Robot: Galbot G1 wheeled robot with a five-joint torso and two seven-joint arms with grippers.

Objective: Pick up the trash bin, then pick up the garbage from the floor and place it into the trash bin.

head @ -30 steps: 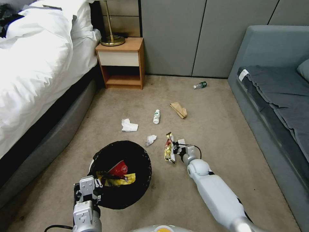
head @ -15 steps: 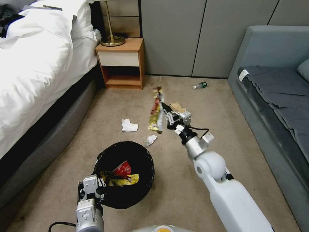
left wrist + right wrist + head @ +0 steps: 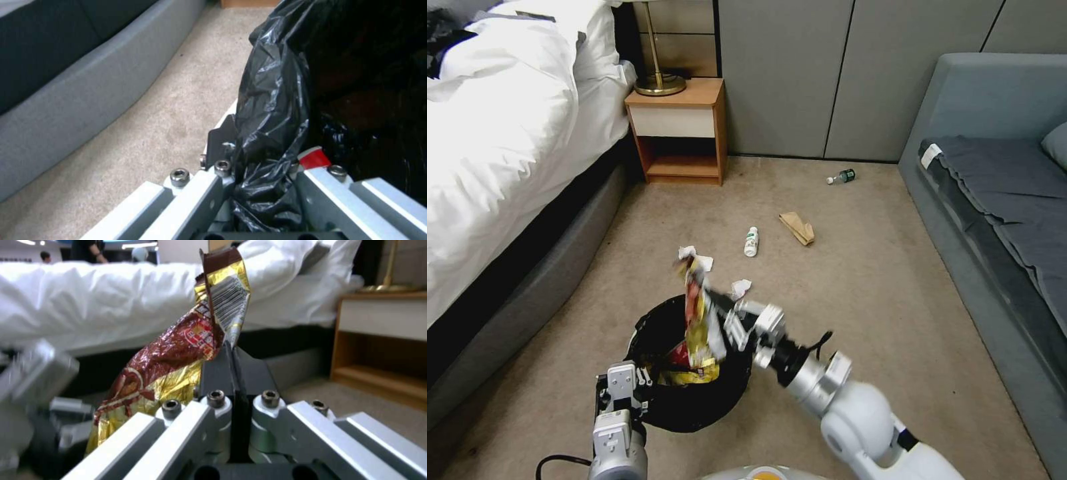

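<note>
The wrapper (image 3: 697,320), clamped between the shut jaws of the right gripper (image 3: 715,319), has been swung from above the floor to hang over the bin (image 3: 694,400), whose rim is gripped by the left gripper (image 3: 627,390), so release seems imminent.

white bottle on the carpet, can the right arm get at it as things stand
Probably not yet: the right end effector is shut on the snack wrapper over the trash bin. The carpet around the white bottle looks free.
</note>
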